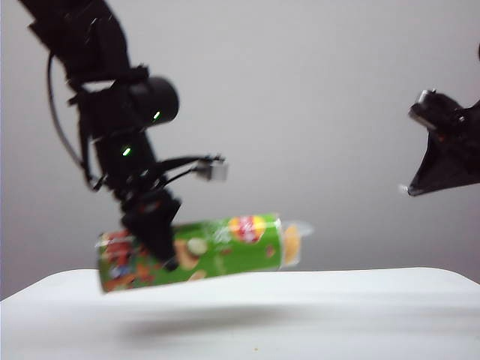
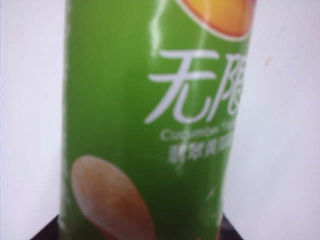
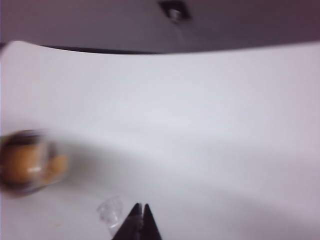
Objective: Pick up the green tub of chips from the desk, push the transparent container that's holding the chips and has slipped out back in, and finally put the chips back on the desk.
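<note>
Left end effector (image 1: 161, 244) clamps green tub of chips (image 1: 196, 250) aloft, lower left. Right end effector (image 3: 140, 215), pinched closed at right edge, must next push transparent container (image 1: 295, 238) in.

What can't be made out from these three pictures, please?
- Left claw: motion blur in the exterior view; in the left wrist view the green tub of chips fills the frame and hides it.
- Transparent container: blurred, so how far it sticks out is unclear.
- Right claw: tips meet at the picture's edge, the rest is cut off.
</note>
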